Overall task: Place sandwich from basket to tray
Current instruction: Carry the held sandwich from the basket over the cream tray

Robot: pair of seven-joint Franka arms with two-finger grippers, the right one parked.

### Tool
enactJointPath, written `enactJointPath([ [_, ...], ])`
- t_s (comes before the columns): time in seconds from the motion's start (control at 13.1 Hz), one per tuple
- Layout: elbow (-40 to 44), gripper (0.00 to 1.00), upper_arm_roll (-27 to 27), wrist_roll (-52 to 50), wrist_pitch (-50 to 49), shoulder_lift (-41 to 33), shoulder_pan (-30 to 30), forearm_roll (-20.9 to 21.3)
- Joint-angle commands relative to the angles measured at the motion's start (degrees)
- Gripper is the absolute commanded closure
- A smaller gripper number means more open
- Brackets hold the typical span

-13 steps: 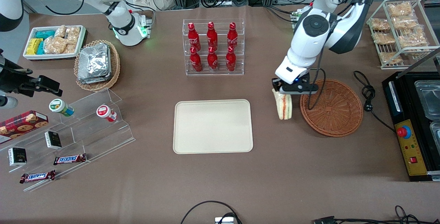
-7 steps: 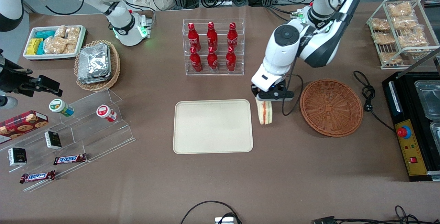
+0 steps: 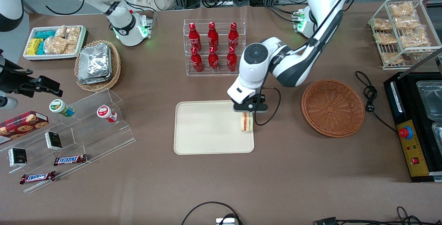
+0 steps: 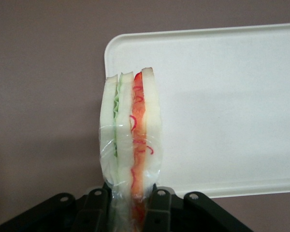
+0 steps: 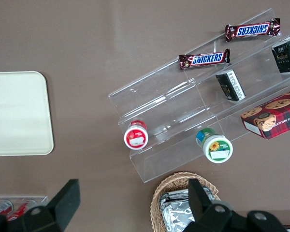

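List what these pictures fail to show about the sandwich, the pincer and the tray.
- Sandwich: whether it touches the tray; neither front nor wrist view shows its underside.
- Pincer: fingertips cut off at the wrist view's edge; front view hides them under the wrist.
- Tray: one end lies outside the wrist view.

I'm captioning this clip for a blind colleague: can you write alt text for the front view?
The gripper holds the sandwich over the edge of the tray nearest the empty basket. Cola bottles stand farther from the camera.
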Motion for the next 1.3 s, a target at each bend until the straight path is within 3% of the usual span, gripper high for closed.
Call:
enactJointPath([
  [0.0, 2.84, 0.72, 0.0, -1.59, -1.64, 3.35, -1.62, 2.75],
  [0.38, 4.51, 0.72, 0.0, -7.91, -1.2, 8.01, -2.59, 10.13],
  [1.22, 7.32, 0.66, 0.0, -7.83, 5.03, 13.2, -2.68, 10.84],
])
